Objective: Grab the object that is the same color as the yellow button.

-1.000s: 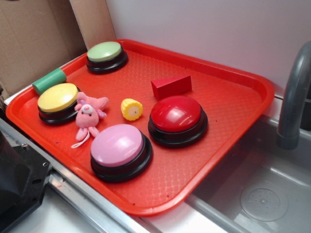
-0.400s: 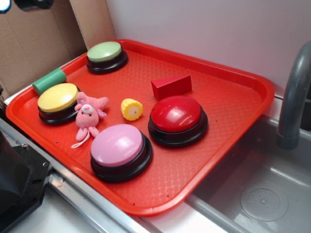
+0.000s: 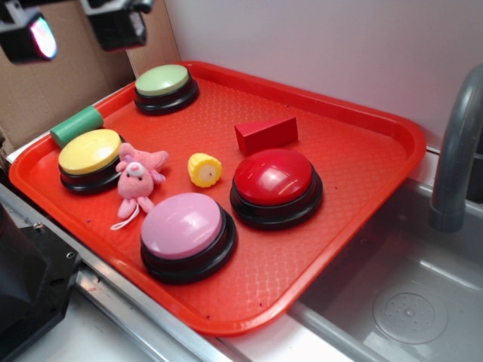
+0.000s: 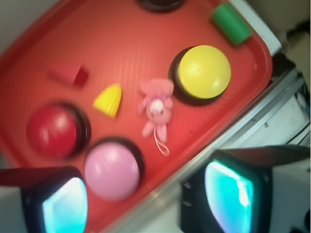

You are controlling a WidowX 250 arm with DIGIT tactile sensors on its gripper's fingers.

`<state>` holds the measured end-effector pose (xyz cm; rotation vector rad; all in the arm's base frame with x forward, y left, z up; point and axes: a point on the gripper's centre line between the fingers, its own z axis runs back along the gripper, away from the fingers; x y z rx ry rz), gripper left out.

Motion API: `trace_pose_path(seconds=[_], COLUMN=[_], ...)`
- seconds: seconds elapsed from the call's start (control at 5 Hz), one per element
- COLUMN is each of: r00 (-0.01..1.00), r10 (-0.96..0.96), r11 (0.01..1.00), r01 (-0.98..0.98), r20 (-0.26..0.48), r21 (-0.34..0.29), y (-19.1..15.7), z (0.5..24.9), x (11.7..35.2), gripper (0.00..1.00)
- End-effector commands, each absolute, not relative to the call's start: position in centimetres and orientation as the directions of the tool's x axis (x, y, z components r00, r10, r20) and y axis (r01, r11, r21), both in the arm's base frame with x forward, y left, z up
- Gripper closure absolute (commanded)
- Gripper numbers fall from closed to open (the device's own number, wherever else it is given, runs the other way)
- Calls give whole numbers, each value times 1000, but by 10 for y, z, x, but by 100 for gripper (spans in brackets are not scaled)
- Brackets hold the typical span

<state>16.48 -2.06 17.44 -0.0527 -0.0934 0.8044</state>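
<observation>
Corn (image 3: pixel 204 170) on tray (image 3: pixel 355 196), gripper (image 3: pixel 75 30) high (open)

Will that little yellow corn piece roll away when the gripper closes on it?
Probably: the corn piece lies on its side, stubby and rounded, so a nudge may roll it. It looks like light, stiff plastic. The tray is textured, which might slow it.

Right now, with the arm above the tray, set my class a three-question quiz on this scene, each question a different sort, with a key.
1. True or false: the gripper holds the yellow corn.
2. Which button lies nearest the green cylinder? A red B yellow C pink
3. Fill in: the pink plush lies between the yellow button and the ____.

Key: 1 false; 2 B; 3 corn.
</observation>
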Motion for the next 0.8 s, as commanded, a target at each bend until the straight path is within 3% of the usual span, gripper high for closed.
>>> trace_pose_path(seconds=[0.0, 0.2, 0.6], r00=[483, 455, 416], r10=[862, 876, 895], r11=[499, 473, 435], r01=[-861, -875, -895], r20=[153, 160, 162], r21=[-100, -100, -102], y=[-20, -21, -17], z=[126, 92, 49], x=[202, 219, 237], gripper=[0, 0, 0])
